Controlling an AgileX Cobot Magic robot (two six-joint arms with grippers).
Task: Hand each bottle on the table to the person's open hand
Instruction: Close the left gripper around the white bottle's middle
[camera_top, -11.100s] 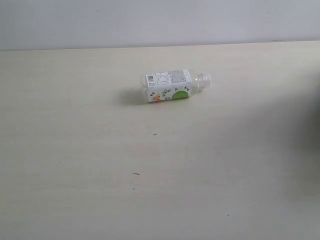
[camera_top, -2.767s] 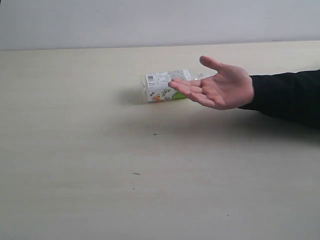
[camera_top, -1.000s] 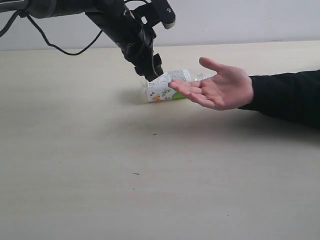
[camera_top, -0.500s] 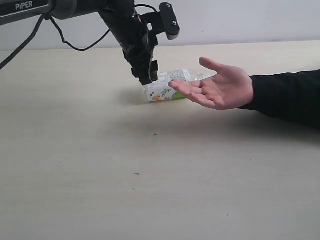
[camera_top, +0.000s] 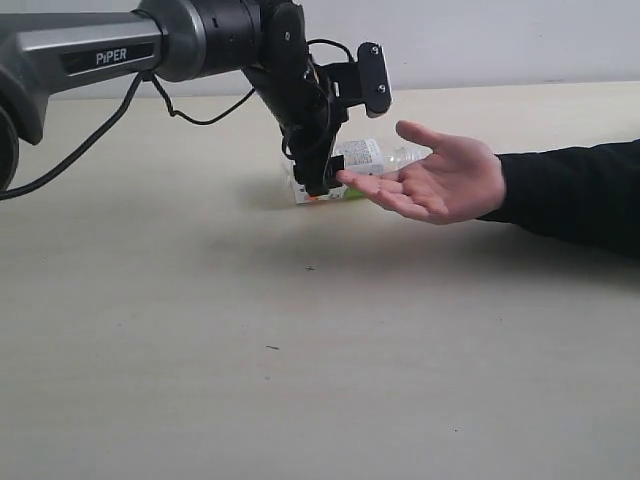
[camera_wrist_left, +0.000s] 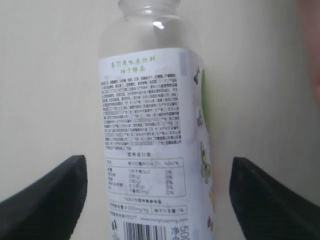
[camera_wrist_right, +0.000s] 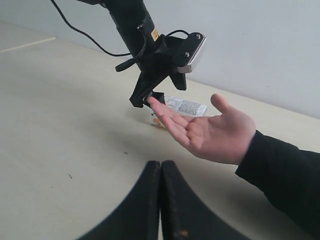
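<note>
The left arm (camera_top: 100, 55) reaches down over the bench (camera_top: 150, 350). The left jaws stand open astride the base end of the capless white-labelled bottle (camera_wrist_left: 150, 125), with a gap on each side. The bottle lies on its side on the bench, and its clear shoulder looks empty. Near it, the person's open hand (camera_top: 440, 185) hovers palm up. The right jaws are pressed together on nothing.

Left pincer (camera_top: 316, 180) spread wide, angled down; right pincer (camera_wrist_right: 160, 169) closed.
</note>
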